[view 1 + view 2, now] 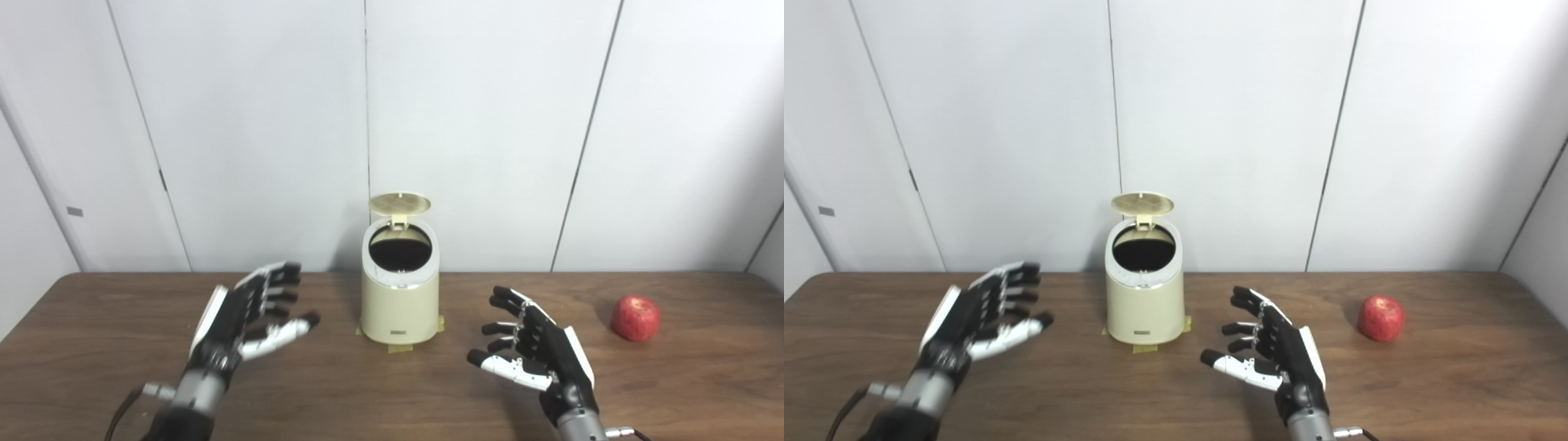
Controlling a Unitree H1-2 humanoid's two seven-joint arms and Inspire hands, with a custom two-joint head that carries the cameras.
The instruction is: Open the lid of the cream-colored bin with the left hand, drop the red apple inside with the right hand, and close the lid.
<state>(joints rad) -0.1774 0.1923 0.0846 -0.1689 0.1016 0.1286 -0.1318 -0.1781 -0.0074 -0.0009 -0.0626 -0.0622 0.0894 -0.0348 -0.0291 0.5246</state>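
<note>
Bin (399,306) centre, lid (399,204) raised. Apple (635,318) far right, untouched. Right hand (539,352), left hand (245,312): fingers spread, empty. Next: right hand reaches right, cups apple from above.

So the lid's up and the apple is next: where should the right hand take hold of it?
Judging by its pose, grip the red apple around its round middle, from above. It sits alone to the outer side of the open right hand, with bare table around it.
</note>
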